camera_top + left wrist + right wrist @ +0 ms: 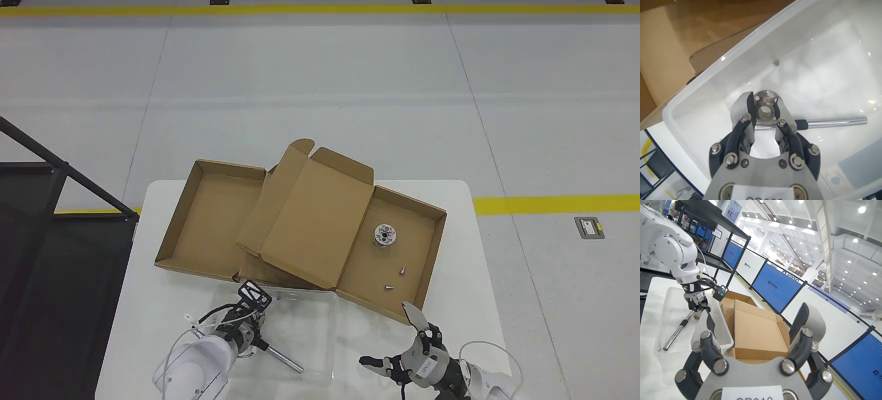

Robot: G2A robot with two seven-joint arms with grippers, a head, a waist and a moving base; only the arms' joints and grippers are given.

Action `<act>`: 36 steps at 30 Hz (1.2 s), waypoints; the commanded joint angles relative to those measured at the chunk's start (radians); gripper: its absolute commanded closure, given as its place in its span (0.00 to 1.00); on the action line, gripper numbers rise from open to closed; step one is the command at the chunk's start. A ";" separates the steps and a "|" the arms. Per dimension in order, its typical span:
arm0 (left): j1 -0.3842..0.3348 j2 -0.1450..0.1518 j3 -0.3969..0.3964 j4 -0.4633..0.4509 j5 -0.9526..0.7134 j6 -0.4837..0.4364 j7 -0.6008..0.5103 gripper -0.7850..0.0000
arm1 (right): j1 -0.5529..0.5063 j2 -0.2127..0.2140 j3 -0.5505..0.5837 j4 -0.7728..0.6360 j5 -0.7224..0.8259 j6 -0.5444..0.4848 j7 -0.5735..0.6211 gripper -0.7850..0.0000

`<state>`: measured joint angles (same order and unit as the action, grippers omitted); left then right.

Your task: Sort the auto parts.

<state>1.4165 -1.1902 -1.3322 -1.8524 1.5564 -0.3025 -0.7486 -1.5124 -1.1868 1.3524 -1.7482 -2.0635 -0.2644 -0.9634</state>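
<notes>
From above, the cardboard box (215, 215) lies open across the far half of the white table (140, 300). Its right tray holds a round part (385, 235) and two small screws (402, 268), all apart from the walls. The clear bin (310, 330) sits along the near table edge, its far rim against the box. A rod (283, 360) lies slantwise inside it. The left gripper (243, 328) hangs over the bin's left half. The right gripper (400, 340) hovers near the box's near right corner, with bare table between it and the bin.

At the left wrist, the left gripper (763, 106) is clamped on a metal ring (763, 112), close to the bin's corner (734, 55) by the cardboard. The rod (836, 121) passes just beside the fingers. Beyond it the bin floor lies open.

At the right wrist, the right gripper (755, 323) has its fingers (800, 323) spread wide over the bare table on the near side of the box (757, 328). Farther off, the left gripper (698, 310) stands inside the bin (664, 313) at the rod's (676, 334) far end.
</notes>
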 commanded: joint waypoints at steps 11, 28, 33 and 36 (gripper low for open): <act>0.205 0.027 -0.186 -0.255 -0.163 -0.166 0.118 1.00 | 0.000 0.000 0.000 0.000 0.000 0.000 0.000 0.00; 0.243 0.052 -0.434 -0.215 -0.558 -0.394 0.234 1.00 | 0.000 0.000 0.000 0.000 0.000 0.000 0.000 0.00; 0.243 0.052 -0.434 -0.215 -0.558 -0.394 0.234 1.00 | 0.000 0.000 0.000 0.000 0.000 0.000 0.000 0.00; 0.241 0.053 -0.410 -0.201 -0.585 -0.388 0.241 1.00 | 0.000 0.000 0.000 0.000 0.000 0.000 0.000 0.00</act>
<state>1.6616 -1.1379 -1.7513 -2.0602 0.9830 -0.6955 -0.5099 -1.5124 -1.1868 1.3524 -1.7482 -2.0635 -0.2644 -0.9634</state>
